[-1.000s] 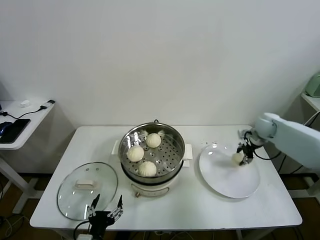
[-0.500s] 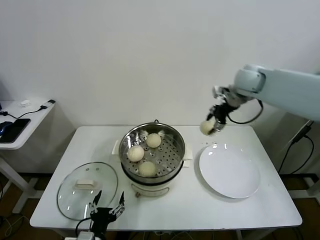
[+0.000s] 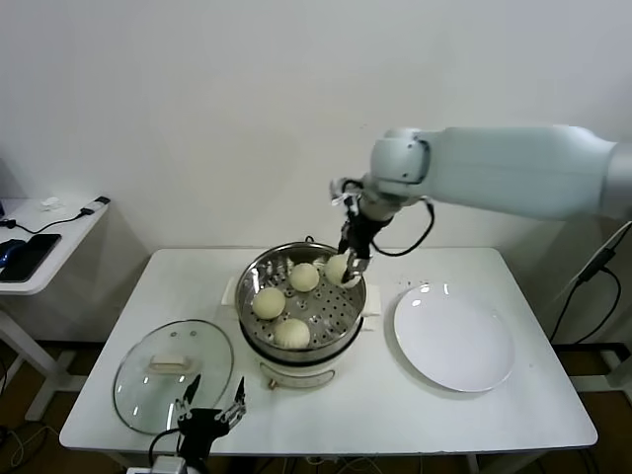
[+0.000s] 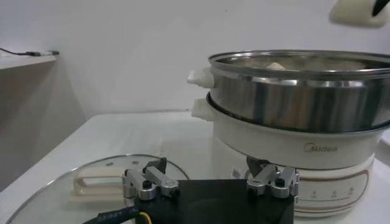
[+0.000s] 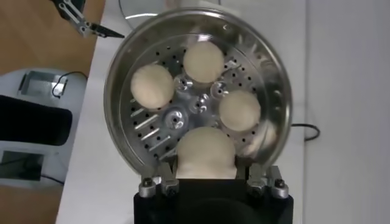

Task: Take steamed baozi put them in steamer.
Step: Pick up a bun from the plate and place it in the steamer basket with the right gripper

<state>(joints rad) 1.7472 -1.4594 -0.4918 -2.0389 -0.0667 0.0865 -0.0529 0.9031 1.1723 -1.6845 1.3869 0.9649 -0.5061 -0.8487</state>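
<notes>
The steamer (image 3: pixel 351 313) stands mid-table with a perforated tray inside. Three baozi lie on the tray (image 3: pixel 267 302), (image 3: pixel 303 276), (image 3: pixel 291 333). My right gripper (image 3: pixel 342 272) is shut on a fourth baozi (image 3: pixel 337 268) and holds it over the steamer's far right rim. In the right wrist view this baozi (image 5: pixel 205 153) sits between the fingers, above the tray, with the other three (image 5: pixel 152 86), (image 5: pixel 204 61), (image 5: pixel 239 110) below. My left gripper (image 3: pixel 209 416) is open and empty at the table's front edge, near the lid. It shows in the left wrist view (image 4: pixel 210 176), facing the steamer (image 4: pixel 292 97).
A round glass lid (image 3: pixel 173 375) with a white handle lies front left. A white plate (image 3: pixel 453 337) lies right of the steamer, bare. A side table with a phone (image 3: pixel 25 259) stands at far left.
My right gripper lifted the baozi off the white plate and carried it left, from above the plate to over the steamer's rim. The left arm stayed parked.
</notes>
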